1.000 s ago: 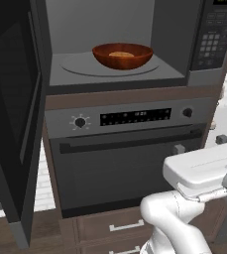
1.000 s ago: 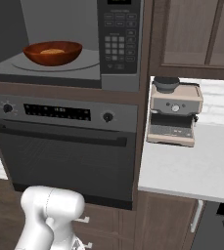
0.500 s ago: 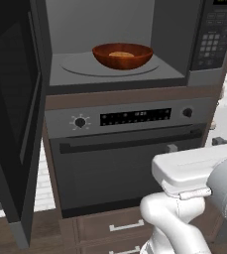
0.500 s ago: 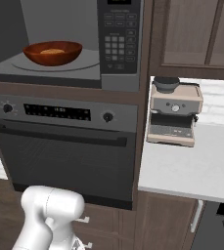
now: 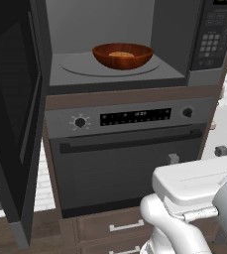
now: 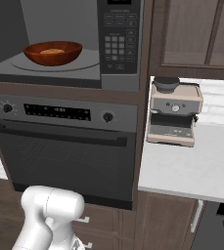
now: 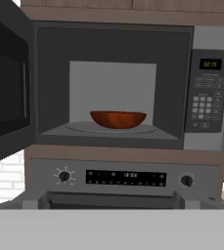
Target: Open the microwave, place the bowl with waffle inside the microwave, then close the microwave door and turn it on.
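A reddish-brown bowl (image 5: 123,55) sits on the round turntable (image 5: 110,65) inside the open microwave (image 7: 114,83), a golden-tan waffle (image 5: 121,54) lying in its hollow. The microwave door (image 5: 12,116) stands swung wide to the left, its dark glass panel seen almost edge-on from the left base camera and slanting away at the left of the hand camera's frame. To the right of the grey cavity, the black keypad panel (image 7: 207,91) carries a small lit display at its top. Directly below the microwave is a black built-in oven (image 6: 64,151) with a knob at each end of its display strip and a bar handle across the door. On the pale counter (image 6: 194,168) to the right stands a beige espresso machine (image 6: 174,116), against a white tiled wall and beneath wooden cabinets. The hand camera faces the cavity squarely from a distance, well clear of bowl and door; the gripper's fingers are visible at the bottom of its frame, and they are spread fully apart and hold nothing.
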